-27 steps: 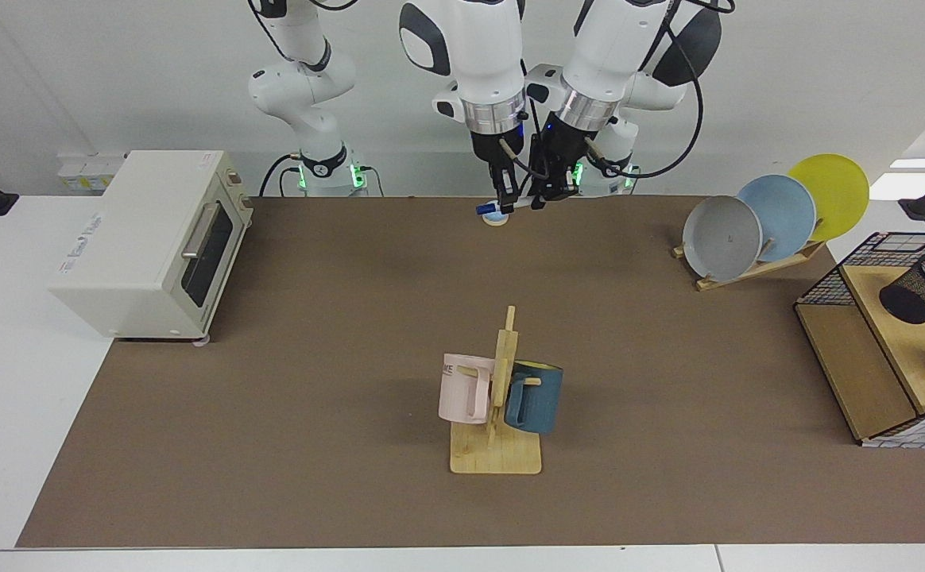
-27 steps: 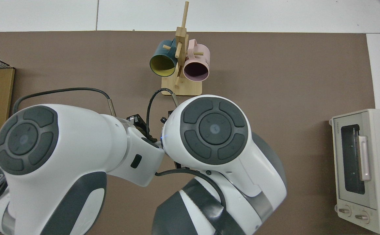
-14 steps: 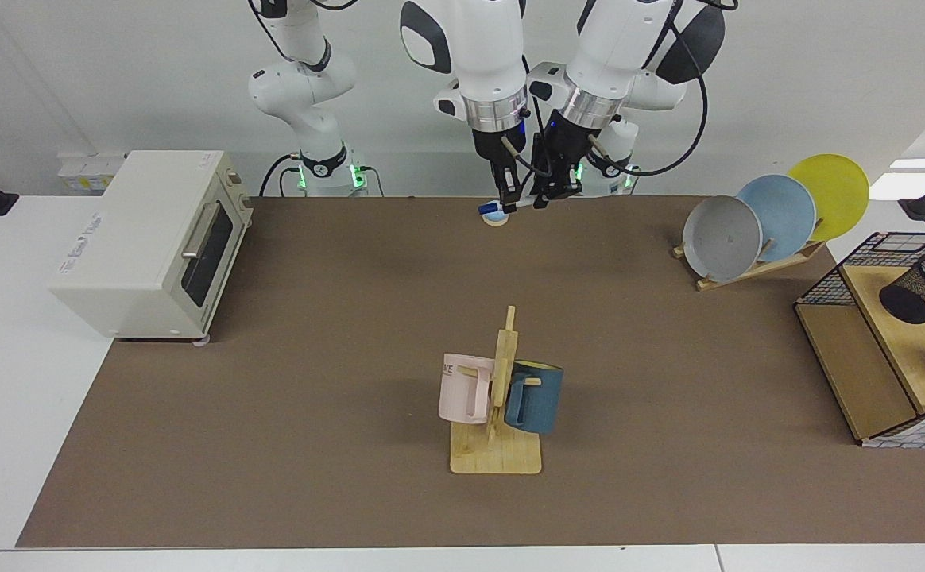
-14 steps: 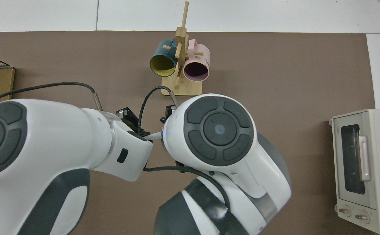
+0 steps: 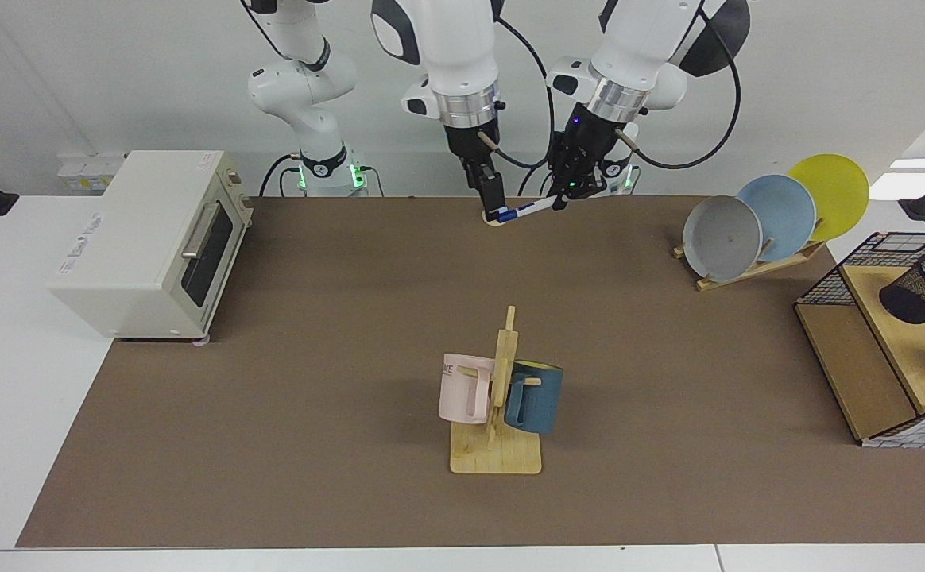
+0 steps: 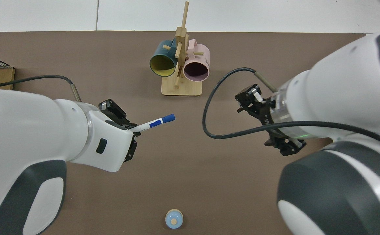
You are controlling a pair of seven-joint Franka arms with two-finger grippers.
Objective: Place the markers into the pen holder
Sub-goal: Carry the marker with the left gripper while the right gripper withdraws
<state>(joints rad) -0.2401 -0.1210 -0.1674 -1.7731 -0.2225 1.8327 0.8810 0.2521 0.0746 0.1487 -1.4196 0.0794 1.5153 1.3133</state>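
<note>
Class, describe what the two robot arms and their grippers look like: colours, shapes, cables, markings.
The left arm and right arm both have glossy white rounded shells with dark grey panels and a ribbed silver ring at the wrist. The left gripper and right gripper are black. A black cable loops from each wrist. From above, the joint caps show dark grey segmented discs.

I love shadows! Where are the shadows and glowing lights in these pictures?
Facing view: a soft shadow beside the mug rack, a dark one under the oven, and green lights at the arm bases. Top view: the left gripper, holding the marker, and the right gripper opposite cast no sharp shadows.
</note>
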